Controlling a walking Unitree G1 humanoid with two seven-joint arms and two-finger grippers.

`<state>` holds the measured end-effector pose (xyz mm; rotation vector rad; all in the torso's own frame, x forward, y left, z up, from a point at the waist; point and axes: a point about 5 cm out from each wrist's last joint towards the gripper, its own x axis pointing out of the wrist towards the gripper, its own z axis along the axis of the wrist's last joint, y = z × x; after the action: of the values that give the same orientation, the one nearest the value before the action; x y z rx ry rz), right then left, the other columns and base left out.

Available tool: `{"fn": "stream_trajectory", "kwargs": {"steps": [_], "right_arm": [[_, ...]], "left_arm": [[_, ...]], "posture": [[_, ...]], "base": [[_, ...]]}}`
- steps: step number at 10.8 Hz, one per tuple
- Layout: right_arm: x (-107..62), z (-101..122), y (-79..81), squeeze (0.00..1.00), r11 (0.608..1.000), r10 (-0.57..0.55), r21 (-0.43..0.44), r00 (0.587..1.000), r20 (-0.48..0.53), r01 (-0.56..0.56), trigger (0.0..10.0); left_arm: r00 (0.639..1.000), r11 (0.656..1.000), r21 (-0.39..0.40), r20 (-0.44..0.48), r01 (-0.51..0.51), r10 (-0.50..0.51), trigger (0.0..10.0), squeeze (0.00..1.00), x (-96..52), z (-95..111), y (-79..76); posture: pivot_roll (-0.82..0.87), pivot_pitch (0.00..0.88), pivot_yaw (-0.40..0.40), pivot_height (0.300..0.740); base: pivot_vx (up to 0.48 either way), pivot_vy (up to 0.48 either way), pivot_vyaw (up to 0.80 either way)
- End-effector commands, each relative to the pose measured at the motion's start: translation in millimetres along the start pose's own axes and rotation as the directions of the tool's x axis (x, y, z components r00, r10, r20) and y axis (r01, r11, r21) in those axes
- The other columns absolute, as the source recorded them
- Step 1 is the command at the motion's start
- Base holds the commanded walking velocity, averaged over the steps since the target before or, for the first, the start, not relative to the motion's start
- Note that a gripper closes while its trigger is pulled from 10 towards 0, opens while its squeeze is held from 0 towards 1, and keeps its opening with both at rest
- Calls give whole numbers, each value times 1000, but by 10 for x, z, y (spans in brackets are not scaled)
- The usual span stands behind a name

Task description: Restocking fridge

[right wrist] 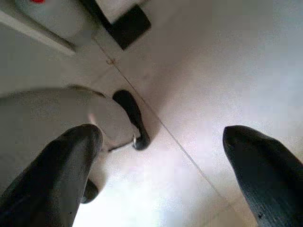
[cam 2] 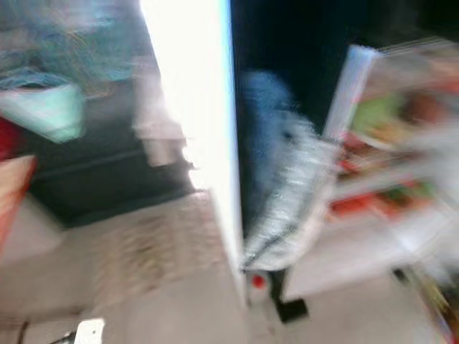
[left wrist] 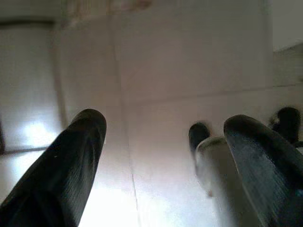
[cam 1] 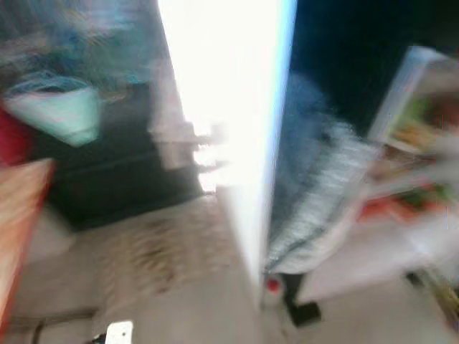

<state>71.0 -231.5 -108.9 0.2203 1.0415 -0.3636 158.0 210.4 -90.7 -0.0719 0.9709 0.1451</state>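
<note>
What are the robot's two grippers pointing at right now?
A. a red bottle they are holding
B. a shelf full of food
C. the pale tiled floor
C: both the left gripper and the right gripper hang open over the pale tiled floor, holding nothing.

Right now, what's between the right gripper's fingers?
Nothing held. In the right wrist view the right gripper hangs open over pale floor tile; between its fingers show floor and the black edge of a grey object.

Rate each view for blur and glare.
Left and right eye views: heavy motion blur; an upright panel is blown out to white glare, and the shelves are only smears of colour. Left wrist view: soft, with a bright patch on the floor. Right wrist view: sharpest, floor tiles evenly lit.
</note>
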Motion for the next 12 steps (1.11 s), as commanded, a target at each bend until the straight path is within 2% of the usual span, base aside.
{"fn": "stream_trajectory", "kwargs": {"steps": [1,5,10,11,12], "right_arm": [[-1,-34,42,0,1000,10,6,1000,-14,-10,10000],[-7,-56,45,0,1000,7,4,1000,-19,-7,10000],[-9,-39,26,0,1000,-15,20,1000,2,15,10000],[-10,-22,11,0,999,-39,7,999,19,39,10000],[-12,-13,-13,0,997,-73,-3,997,27,73,10000]], "left_arm": [[1000,1000,6,-29,-11,11,10000,0,-22,-85,60],[999,999,36,-38,-6,7,10000,0,-34,-114,97],[999,999,48,-38,17,-15,10000,0,-27,-111,40],[999,999,41,-35,15,-14,10000,0,-27,-107,39],[999,999,39,-34,14,-12,10000,0,-25,-105,34]], "posture": [[-148,18,131,740],[-140,0,138,740],[-140,5,127,740],[-140,13,124,740],[-144,23,123,740]], "base": [[0,0,-781],[0,0,-780],[0,0,-777],[0,0,-788],[0,0,0]]}}
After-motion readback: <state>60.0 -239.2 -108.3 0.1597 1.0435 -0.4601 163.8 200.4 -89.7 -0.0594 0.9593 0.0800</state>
